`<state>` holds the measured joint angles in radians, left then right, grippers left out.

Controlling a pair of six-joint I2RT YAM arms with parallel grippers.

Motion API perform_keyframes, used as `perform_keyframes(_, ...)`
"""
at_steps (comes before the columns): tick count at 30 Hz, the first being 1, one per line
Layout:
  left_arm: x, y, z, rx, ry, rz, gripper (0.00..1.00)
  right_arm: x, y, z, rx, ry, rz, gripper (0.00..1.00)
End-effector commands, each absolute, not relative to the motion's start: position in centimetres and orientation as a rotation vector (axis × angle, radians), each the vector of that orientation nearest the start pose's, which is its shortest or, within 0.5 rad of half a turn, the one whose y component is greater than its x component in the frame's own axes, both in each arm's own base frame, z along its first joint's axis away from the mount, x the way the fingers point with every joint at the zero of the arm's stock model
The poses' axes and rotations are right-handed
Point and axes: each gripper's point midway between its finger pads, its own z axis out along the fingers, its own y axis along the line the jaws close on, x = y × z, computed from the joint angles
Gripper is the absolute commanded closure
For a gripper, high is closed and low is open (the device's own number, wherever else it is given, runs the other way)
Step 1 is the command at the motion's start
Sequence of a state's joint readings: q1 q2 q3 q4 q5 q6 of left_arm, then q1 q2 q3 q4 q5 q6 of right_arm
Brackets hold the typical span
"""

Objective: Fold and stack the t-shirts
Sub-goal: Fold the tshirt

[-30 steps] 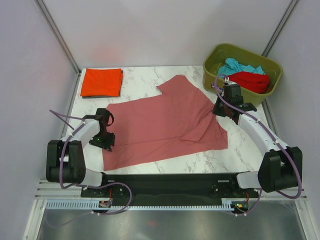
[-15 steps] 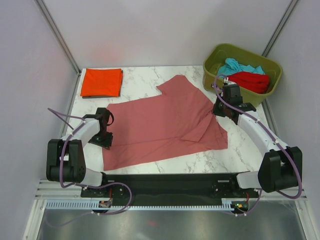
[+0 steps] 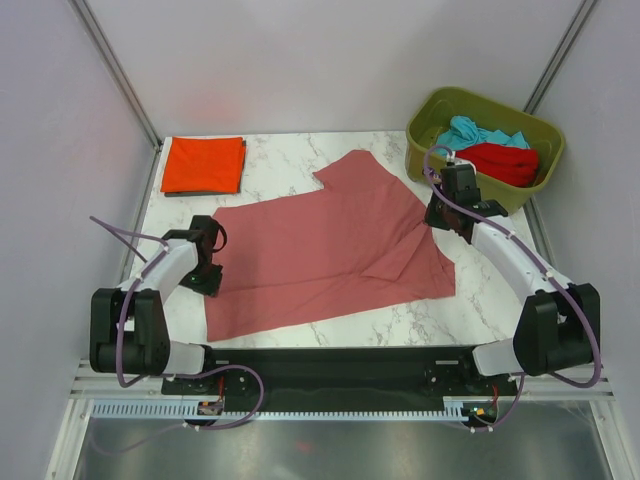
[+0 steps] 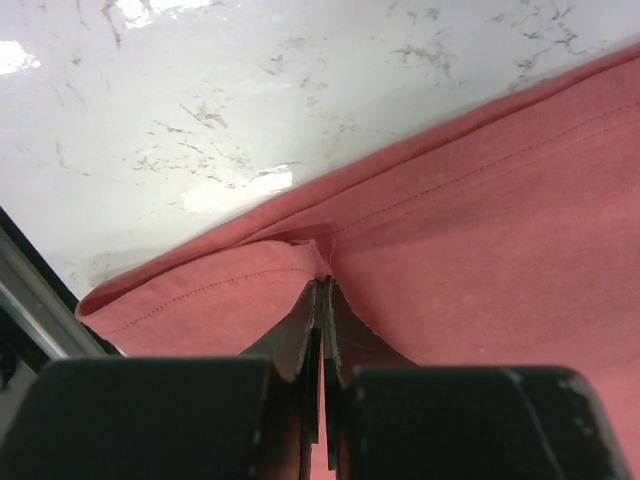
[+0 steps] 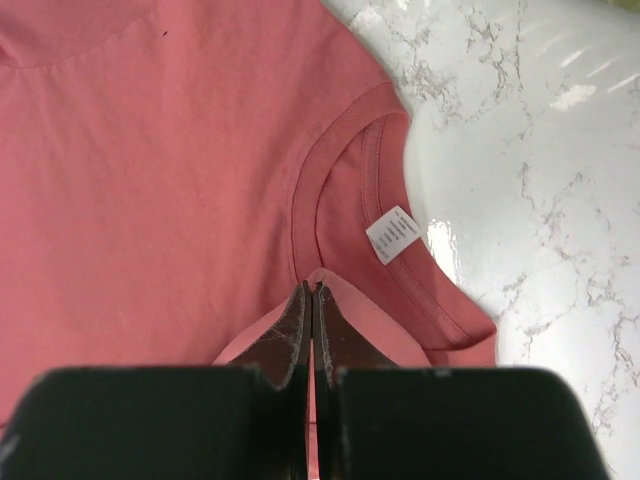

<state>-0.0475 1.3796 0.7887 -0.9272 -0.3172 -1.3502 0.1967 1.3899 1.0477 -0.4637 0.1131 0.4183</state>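
Observation:
A dusty pink t-shirt (image 3: 330,245) lies spread across the middle of the marble table. My left gripper (image 3: 208,270) is shut on its hemmed left edge (image 4: 300,240), a small pinch of cloth between the fingertips. My right gripper (image 3: 440,215) is shut on a fold of the same shirt beside the neckline, where the collar and white label (image 5: 392,235) show. A folded orange-red t-shirt (image 3: 203,164) rests at the back left. A teal t-shirt (image 3: 475,133) and a bright red t-shirt (image 3: 505,162) lie in the bin.
The olive-green plastic bin (image 3: 430,120) stands at the back right corner, close behind my right arm. Grey walls with metal posts enclose the table on three sides. A black rail (image 4: 30,300) runs along the table's front edge near my left gripper.
My left gripper has closed on the pink shirt's left edge and shifted slightly left. The right gripper stays shut on the neckline fold, moved slightly back.

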Motion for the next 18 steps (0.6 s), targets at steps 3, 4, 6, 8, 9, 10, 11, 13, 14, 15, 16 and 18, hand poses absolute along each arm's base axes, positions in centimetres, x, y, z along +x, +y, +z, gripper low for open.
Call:
perform_keyframes(3, 21.0, 2.1, 4.2, -1.798, 2.173, 0.396, 0.98, 38.5, 6.9, 15.2, 0.301, 2.31, 0.108, 1.0)
perform_keyframes(4, 20.9, 2.1, 4.2, -1.798, 2.176, 0.404, 0.98, 38.5, 6.9, 15.2, 0.295, 2.307, 0.097, 1.0)
perform_keyframes(6, 20.8, 2.2, 4.1, -1.801, 2.173, 0.419, 0.98, 38.7, 6.8, 15.8, 0.287, 2.29, 0.086, 1.0)
perform_keyframes(8, 20.7, 2.3, 3.9, -1.805, 2.172, 0.43, 0.98, 38.9, 6.7, 15.9, 0.274, 2.285, 0.063, 1.0)
perform_keyframes(9, 20.7, 2.3, 3.7, -1.807, 2.175, 0.439, 0.98, 39.1, 6.6, 16.1, 0.275, 2.28, 0.057, 1.0)
perform_keyframes(10, 20.6, 2.3, 3.7, -1.809, 2.175, 0.445, 0.98, 39.2, 6.6, 16.2, 0.273, 2.277, 0.052, 1.0)
perform_keyframes(11, 20.5, 2.4, 3.6, -1.813, 2.174, 0.454, 0.98, 39.4, 6.6, 16.1, 0.267, 2.278, 0.045, 1.0)
perform_keyframes(13, 20.6, 2.4, 3.6, -1.81, 2.177, 0.456, 0.98, 39.6, 6.5, 16.1, 0.271, 2.277, 0.033, 1.0)
perform_keyframes(14, 20.6, 2.4, 3.6, -1.806, 2.176, 0.459, 0.98, 39.7, 6.5, 15.9, 0.268, 2.28, 0.025, 1.0)
perform_keyframes(15, 20.6, 2.5, 3.6, -1.807, 2.174, 0.46, 0.98, 39.8, 6.4, 16.1, 0.269, 2.276, 0.017, 1.0)
perform_keyframes(16, 20.6, 2.5, 3.7, -1.805, 2.17, 0.46, 0.98, 39.9, 6.4, 16.1, 0.269, 2.276, 0.019, 1.0)
perform_keyframes(18, 20.6, 2.8, 3.8, -1.799, 2.158, 0.47, 0.98, 40.2, 6.6, 16.1, 0.267, 2.272, 0.028, 1.0)
